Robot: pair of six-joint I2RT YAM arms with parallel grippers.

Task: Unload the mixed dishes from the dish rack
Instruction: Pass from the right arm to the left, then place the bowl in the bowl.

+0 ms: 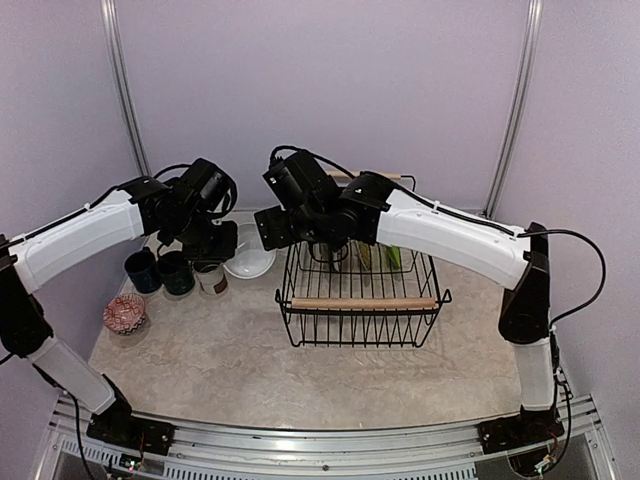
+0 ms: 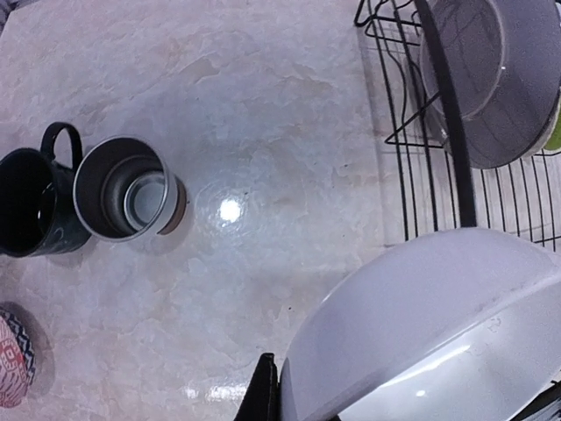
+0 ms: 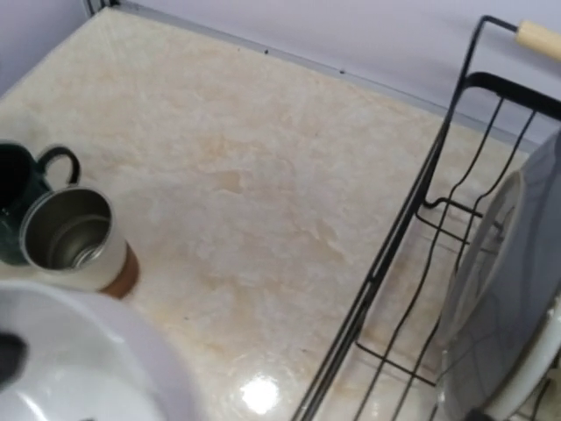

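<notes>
My left gripper (image 1: 222, 245) is shut on the rim of the white bowl (image 1: 250, 264), just left of the dish rack (image 1: 362, 300). In the left wrist view one black finger (image 2: 267, 395) presses the bowl's (image 2: 429, 324) edge. My right gripper (image 1: 268, 228) hovers over the bowl's far side. Its black fingertips show at the left and bottom edges of the right wrist view, where the bowl (image 3: 79, 360) fills the lower left. A grey dish (image 2: 500, 88) and a lime-green plate (image 1: 393, 257) stand in the rack.
A navy mug (image 1: 142, 270), a dark green mug (image 1: 177, 272) and a white-brown cup (image 1: 211, 278) stand in a row left of the bowl. A small patterned bowl (image 1: 125, 312) sits nearer the table's left edge. The rack's wooden handle (image 1: 364, 302) crosses its front.
</notes>
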